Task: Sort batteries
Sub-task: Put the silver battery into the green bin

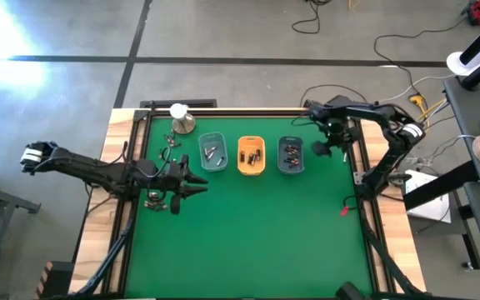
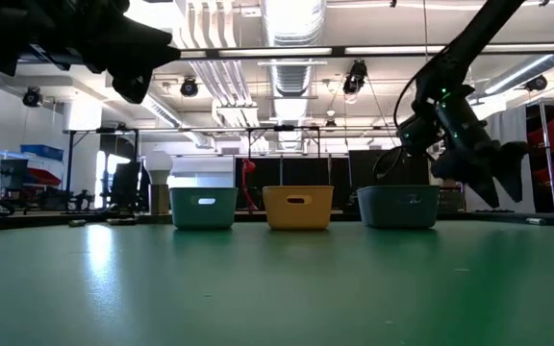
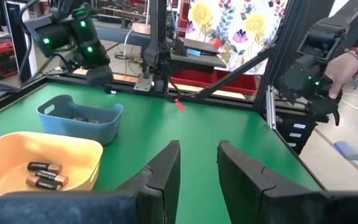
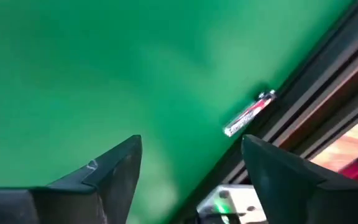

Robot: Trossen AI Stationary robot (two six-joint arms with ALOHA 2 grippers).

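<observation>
Three small trays stand in a row on the green mat: teal point(image 1: 213, 153), orange point(image 1: 251, 155) and blue-grey point(image 1: 290, 155). Each holds a few small batteries; four coppery-dark ones point(image 3: 45, 174) lie in the orange tray. My left gripper point(image 1: 198, 182) hovers just near of the teal tray. It is open and empty, with bare mat between its fingers in the left wrist view point(image 3: 197, 149). My right gripper point(image 1: 327, 148) hangs above the mat just right of the blue-grey tray. It is open and empty in the right wrist view point(image 4: 191, 140).
A round metal dome with a white ball point(image 1: 180, 119) stands at the mat's far left. Some small dark items point(image 1: 169, 150) lie left of the teal tray. A small red-and-silver thing point(image 4: 248, 115) lies by the mat's right frame. A person's hand point(image 3: 348, 62) shows beyond the table.
</observation>
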